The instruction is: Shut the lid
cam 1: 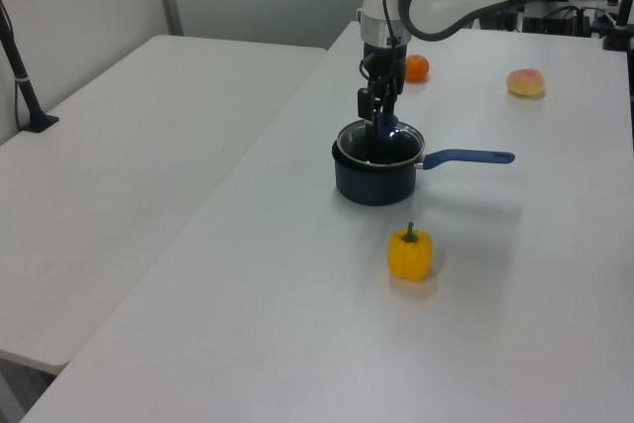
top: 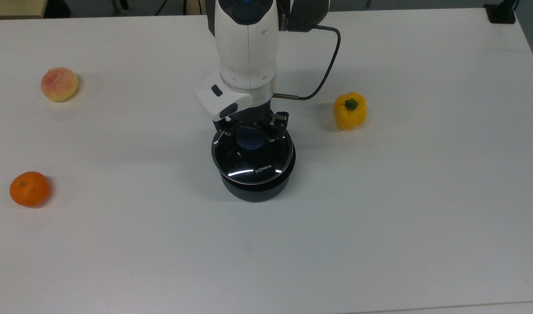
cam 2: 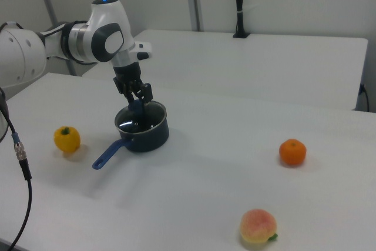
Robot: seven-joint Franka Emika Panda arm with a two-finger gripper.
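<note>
Top view: the claw [top: 251,131] points straight down over the pan [top: 255,187], its two fingers clamped on the blue knob [top: 249,139] of the lid [top: 251,168]. The lid lies over the pan's mouth, roughly level, its metal rim a little off-centre toward the pan's handle; whether it is fully seated cannot be told. White "KONKA" lettering faces the bottom of the top view.

On the white desk [top: 380,218], a yellow pepper [top: 350,110] stands to the top view's right of the pan, well apart. A peach [top: 59,84] lies far off at the top view's upper left and an orange [top: 29,189] at its lower left.

From the left view, the claw [cam 1: 381,118] grips the knob above the pan [cam 1: 374,173], and the pan's blue handle [cam 1: 466,157] points to the left view's right. The pepper [cam 1: 409,253] stands nearer the camera.

In the right view, the handle [cam 2: 108,154] slants toward the lower left, the pepper [cam 2: 67,139] beyond it.
</note>
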